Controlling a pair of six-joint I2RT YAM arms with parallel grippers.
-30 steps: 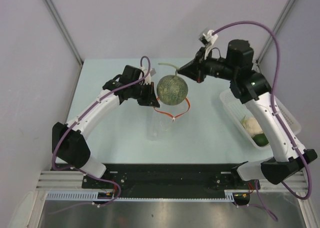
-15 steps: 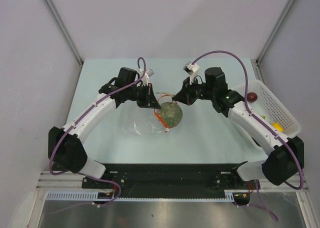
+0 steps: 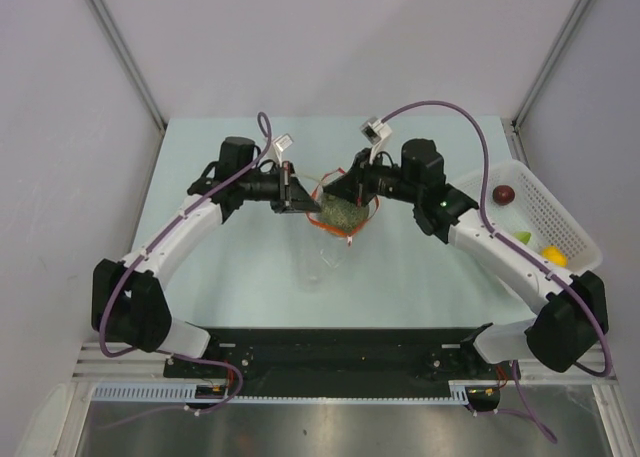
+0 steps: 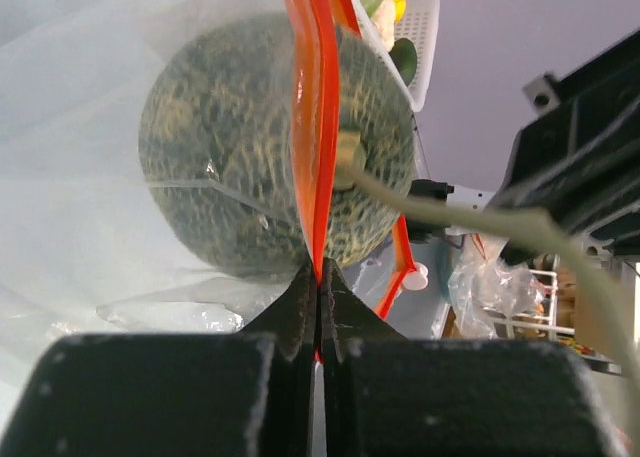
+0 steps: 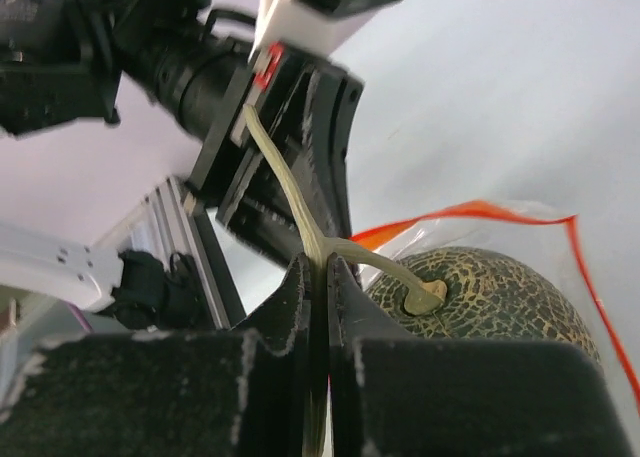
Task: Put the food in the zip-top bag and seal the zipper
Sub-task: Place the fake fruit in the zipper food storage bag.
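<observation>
Left gripper [image 4: 318,282]: my fingers are pinched tight on the zipper [image 4: 315,97] of the zip-top bag [image 3: 322,260]. Right gripper [image 5: 320,277]: clamped on the pale stem [image 5: 290,192] of the dark green melon [image 4: 230,147]. The melon sits partly in the bag mouth, between my arms. Red piece [image 3: 503,192], yellow piece [image 3: 551,252] and lime piece [image 3: 522,237] lie in the white basket [image 3: 560,212].

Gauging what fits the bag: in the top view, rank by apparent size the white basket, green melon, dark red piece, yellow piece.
1. white basket
2. green melon
3. dark red piece and yellow piece: alike, too small to rank.
</observation>
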